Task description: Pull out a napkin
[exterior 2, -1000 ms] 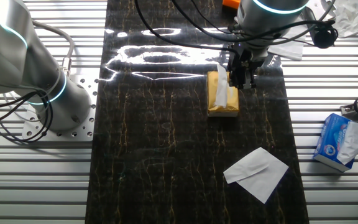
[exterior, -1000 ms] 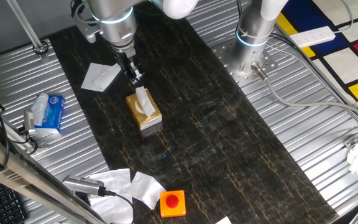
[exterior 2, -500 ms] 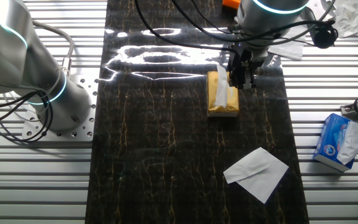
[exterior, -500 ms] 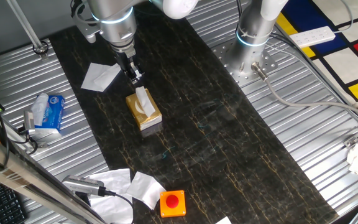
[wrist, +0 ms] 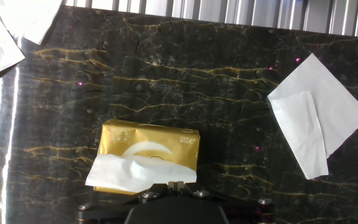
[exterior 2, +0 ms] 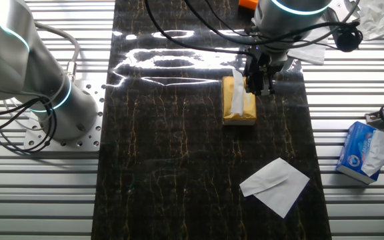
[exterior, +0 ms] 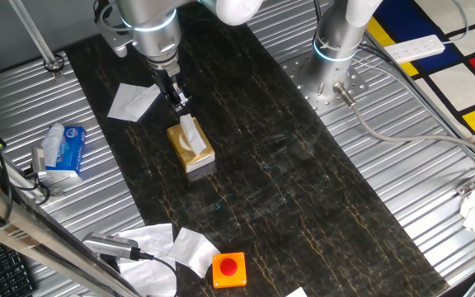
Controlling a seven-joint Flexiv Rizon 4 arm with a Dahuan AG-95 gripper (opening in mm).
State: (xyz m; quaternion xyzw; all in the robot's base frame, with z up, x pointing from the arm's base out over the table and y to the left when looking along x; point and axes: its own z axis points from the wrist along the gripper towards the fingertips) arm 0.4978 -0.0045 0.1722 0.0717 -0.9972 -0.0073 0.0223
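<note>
Nothing shifted across last second: gripper (exterior: 181,102) parked above far end of tan-gold box (exterior: 190,148) on dark surface (exterior: 303,190), napkin (exterior: 190,129) tuft upright in slot, untouched. Jaws spacing: shut. Likely stall before descent; pull not yet begun.

One gold tissue box (exterior: 191,147), one blue tissue packet (exterior: 62,152), one red button (exterior: 229,268).

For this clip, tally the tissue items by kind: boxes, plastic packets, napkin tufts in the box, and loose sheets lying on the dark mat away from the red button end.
Tan-gold tissue box: 1
Blue-and-white plastic packet: 1
Napkin tuft sticking out of the box: 1
Loose white sheet on the mat: 1
Total: 4
</note>
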